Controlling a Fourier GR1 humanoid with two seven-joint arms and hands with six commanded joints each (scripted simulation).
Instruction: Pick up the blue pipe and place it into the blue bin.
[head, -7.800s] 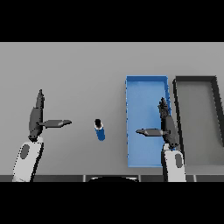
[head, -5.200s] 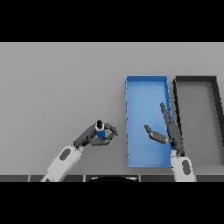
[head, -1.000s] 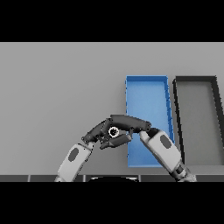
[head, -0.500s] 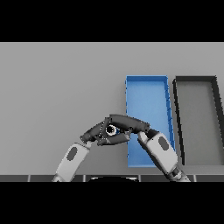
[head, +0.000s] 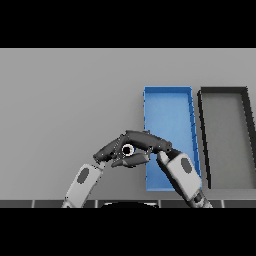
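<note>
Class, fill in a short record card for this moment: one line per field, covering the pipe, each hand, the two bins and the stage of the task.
pipe: blue pipe, only its end shows, held between both hands just left of the blue bin
left hand: left hand, fingers curled round the pipe
right hand: right hand, fingers laid over the pipe
blue bin: blue bin, nothing seen in it
dark bin: dark bin, right of the blue one
stage: pipe lifted, not yet in the bin
</note>
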